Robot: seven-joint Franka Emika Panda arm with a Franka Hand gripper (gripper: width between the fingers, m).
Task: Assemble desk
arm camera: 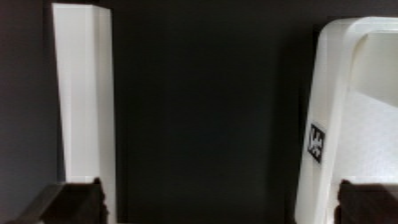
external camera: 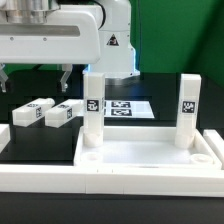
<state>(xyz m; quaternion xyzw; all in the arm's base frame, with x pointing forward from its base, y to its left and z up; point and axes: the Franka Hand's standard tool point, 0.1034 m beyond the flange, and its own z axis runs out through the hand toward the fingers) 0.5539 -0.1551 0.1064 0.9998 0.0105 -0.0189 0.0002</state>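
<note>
On the black table [external camera: 30, 140] the desk top [external camera: 150, 152] was lodged against the border rail [external camera: 50, 178] — likely to stop it sliding — with two upright legs [external camera: 92, 110] seated in its corners. Two loose legs [external camera: 33, 112] were laid nearby, below the gripper [external camera: 35, 80], whose fingers were spread and empty. White edges in the wrist view were cut off — not identifiable.

White arm [external camera: 112, 20]; triangular sticker [external camera: 113, 42], maybe warning; gripper [external camera: 35, 80] fingertips [external camera: 66, 80] dark.
</note>
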